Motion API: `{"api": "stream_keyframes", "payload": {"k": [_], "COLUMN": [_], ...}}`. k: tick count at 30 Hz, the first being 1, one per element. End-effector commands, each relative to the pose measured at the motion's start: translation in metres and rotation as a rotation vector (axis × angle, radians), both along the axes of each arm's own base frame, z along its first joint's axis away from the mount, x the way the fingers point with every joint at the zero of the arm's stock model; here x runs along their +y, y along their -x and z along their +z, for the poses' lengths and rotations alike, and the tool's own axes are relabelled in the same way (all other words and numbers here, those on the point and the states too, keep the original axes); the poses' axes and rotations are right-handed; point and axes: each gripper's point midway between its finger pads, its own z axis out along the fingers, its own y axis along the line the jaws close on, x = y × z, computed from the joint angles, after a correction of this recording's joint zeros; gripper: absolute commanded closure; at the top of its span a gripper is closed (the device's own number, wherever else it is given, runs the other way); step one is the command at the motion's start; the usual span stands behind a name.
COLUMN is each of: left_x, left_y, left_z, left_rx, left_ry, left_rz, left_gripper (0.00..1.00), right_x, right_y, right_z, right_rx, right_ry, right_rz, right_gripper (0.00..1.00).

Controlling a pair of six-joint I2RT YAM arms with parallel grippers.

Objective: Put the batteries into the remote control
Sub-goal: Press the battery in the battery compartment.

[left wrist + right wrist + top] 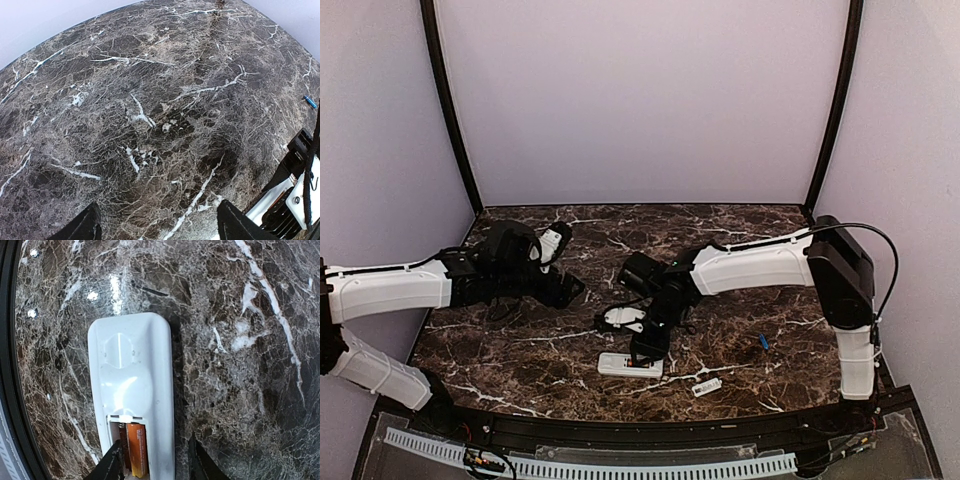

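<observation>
Left fingers [85,227] spread wide, right fingers [112,465] moderately parted.

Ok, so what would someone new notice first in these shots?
Probably the white remote control lying face down on the dark marble table, its battery bay open with the orange battery inside, just under the right claw. Then the blue battery lying alone off to its right, and the left claw hanging open over bare marble.

Soft overhead light, glare on remote control [132,385], fisheye edges
</observation>
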Motion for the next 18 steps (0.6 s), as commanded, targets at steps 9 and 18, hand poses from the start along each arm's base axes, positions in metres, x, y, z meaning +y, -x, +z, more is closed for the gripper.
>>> {"api": "stream_keyframes", "payload": {"k": [9, 18], "left_x": [0.001, 0.001], "left_y": [-0.001, -0.001], "left_z": [-0.001, -0.002], "left_rx": [-0.008, -0.007], "left_ry": [-0.006, -0.012], "left_rz": [-0.007, -0.008], "left_gripper": [0.21, 0.21], "right_x": [0.003, 0.005], "right_y": [0.000, 0.002], "right_z": [0.016, 0.001], "right_rx": [-0.021, -0.004], "right_ry": [-0.008, 0.005], "right_rz": [0.004, 0.008], "right_gripper": [0.55, 0.55]}}
